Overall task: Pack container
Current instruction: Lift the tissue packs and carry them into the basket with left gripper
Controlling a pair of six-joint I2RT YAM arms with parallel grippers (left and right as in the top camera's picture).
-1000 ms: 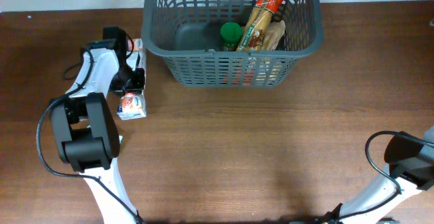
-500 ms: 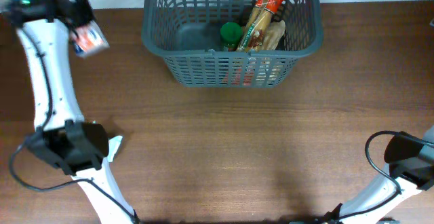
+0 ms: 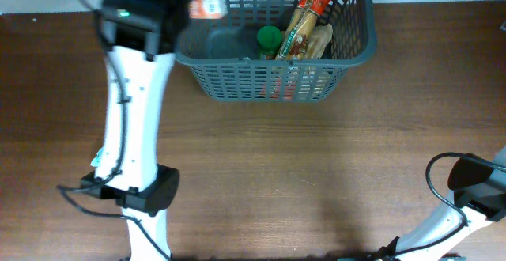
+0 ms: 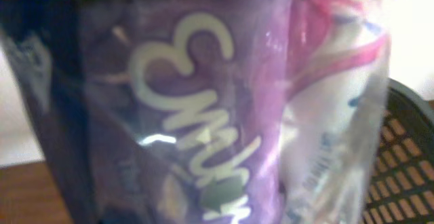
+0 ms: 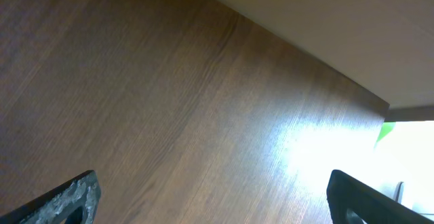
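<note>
The dark grey slotted basket [image 3: 269, 71] stands at the table's back centre. Inside it lie a green-capped bottle [image 3: 269, 38] and long orange and tan packets [image 3: 304, 24]. My left gripper [image 3: 194, 4] is raised over the basket's left rim, shut on a snack packet [image 3: 207, 8]. In the left wrist view that packet [image 4: 224, 115] fills the frame, purple with cream lettering and a clear white-pink side; the basket's rim [image 4: 407, 149] shows at right. My right gripper [image 5: 217, 197] is open, empty, above bare table.
The brown wooden table [image 3: 316, 166] spreads in front of the basket. The right arm's base and cable [image 3: 466, 186] sit at the front right corner. The left arm's base [image 3: 130, 190] stands at the front left.
My left arm lifted the packet from the table left of the basket, swung out to the far left, then moved right to above the basket's left rim. The right arm has not moved.
</note>
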